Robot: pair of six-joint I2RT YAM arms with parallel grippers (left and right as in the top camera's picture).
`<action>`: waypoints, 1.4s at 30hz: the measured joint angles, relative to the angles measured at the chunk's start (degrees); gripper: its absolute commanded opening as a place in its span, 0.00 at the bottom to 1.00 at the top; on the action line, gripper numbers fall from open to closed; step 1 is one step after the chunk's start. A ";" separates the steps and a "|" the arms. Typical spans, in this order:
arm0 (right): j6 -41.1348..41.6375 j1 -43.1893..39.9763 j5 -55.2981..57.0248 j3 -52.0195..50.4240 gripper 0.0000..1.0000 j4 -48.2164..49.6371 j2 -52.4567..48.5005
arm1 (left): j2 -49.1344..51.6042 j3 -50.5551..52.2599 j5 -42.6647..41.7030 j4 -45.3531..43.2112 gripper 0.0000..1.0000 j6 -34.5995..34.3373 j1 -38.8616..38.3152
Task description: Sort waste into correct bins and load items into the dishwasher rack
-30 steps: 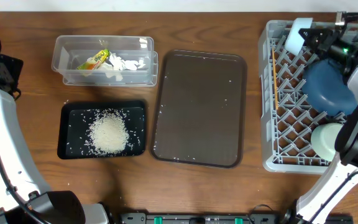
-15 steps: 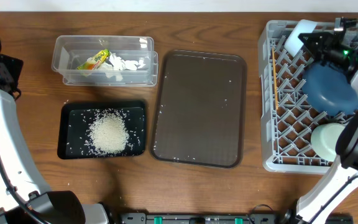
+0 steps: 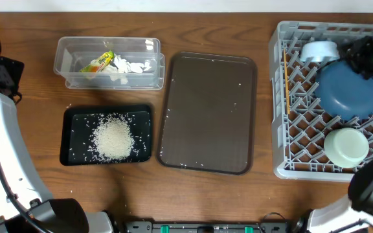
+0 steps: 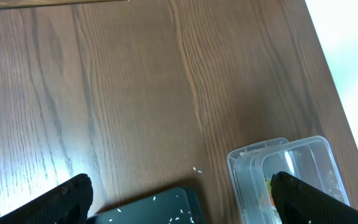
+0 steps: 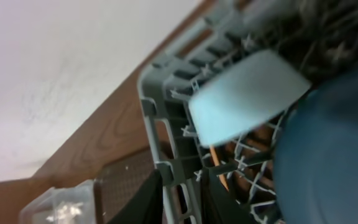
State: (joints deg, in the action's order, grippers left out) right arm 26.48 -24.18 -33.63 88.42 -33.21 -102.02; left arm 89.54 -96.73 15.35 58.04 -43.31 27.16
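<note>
From overhead, the grey dishwasher rack (image 3: 290, 165) fills the right end of the wooden table (image 3: 206, 200) and holds a dark blue plate (image 3: 348, 90), with a light blue bowl (image 3: 319, 50) just beyond it near the far wall, a second pale bowl (image 3: 346, 147) nearer the front, and the chopsticks (image 3: 286, 81) lying along the left side. The right gripper (image 3: 366, 53) hangs over the rack's far right corner, apart from the light blue bowl. To the left, the brown serving tray (image 3: 207, 113) carries only stray grains. The clear container (image 3: 67, 55) holds the printed wrapper (image 3: 97, 63) and the crumpled tissue (image 3: 131, 66), and the black tray (image 3: 76, 123) in front of it holds a heap of rice (image 3: 113, 139). The left wrist view shows the left gripper (image 4: 180, 186) spread wide with nothing between its fingers (image 4: 73, 193) - below it are bare table, a corner of the black tray and an end of the clear container. In the blurred right wrist view the right gripper's dark fingers (image 5: 153, 199) stand only slightly parted and grip nothing; past them the light blue bowl rests tilted on the rack's pegs, touching the plate.
</note>
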 measured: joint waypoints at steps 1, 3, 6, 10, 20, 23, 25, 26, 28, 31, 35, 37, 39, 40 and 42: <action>-0.17 0.04 0.61 0.00 0.19 -0.22 1.20 | 0.00 0.00 0.00 0.02 0.93 0.00 0.00; -0.44 0.31 1.55 0.00 0.18 -0.55 2.93 | 0.00 0.00 0.00 0.02 0.93 0.00 0.00; -0.61 2.05 2.84 0.00 0.20 -1.16 4.66 | 0.00 0.00 0.00 0.02 0.93 0.00 0.00; -1.07 6.32 7.41 0.00 0.24 -2.12 5.11 | 0.00 0.00 0.00 0.00 0.93 0.00 0.00; -2.32 18.78 24.02 0.00 0.10 -6.43 4.26 | 0.00 0.00 0.00 0.00 0.93 0.00 0.00; -2.62 22.47 25.77 -0.02 0.11 -7.10 4.22 | 0.00 0.00 0.00 0.00 0.93 0.00 0.00; -3.15 26.05 26.60 -0.02 0.12 -7.23 4.26 | 0.00 0.00 0.00 0.00 0.93 0.00 0.00; -3.61 28.41 26.86 -0.02 0.13 -7.48 4.28 | 0.00 0.00 0.00 0.00 0.93 0.00 0.00; -4.55 31.91 27.06 -0.02 0.16 -8.28 4.52 | 0.00 0.00 0.00 0.00 0.93 0.00 0.00; -5.66 37.29 27.93 -0.04 0.19 -11.21 5.90 | 0.00 0.00 0.00 0.00 0.93 0.00 0.00; -6.36 42.34 29.68 -0.04 0.21 -16.39 8.26 | 0.00 0.00 0.00 0.00 0.93 0.00 0.00; -6.43 44.28 31.19 -0.04 0.30 -19.47 8.61 | 0.00 0.00 0.00 0.00 0.93 0.00 0.00; -6.23 45.94 33.09 -0.07 0.99 -22.08 8.63 | 0.00 0.00 0.00 0.00 0.93 0.00 0.00; -6.54 46.77 34.07 -0.09 0.99 -23.39 8.63 | 0.00 0.00 0.00 0.00 0.93 0.00 0.00; -6.60 48.02 35.17 -0.09 0.99 -25.70 8.66 | 0.00 0.00 0.00 0.00 0.93 0.00 0.00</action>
State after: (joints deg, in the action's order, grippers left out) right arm 19.88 23.83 1.54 88.33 -58.92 -93.36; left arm 89.54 -96.73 15.35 58.04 -43.31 27.16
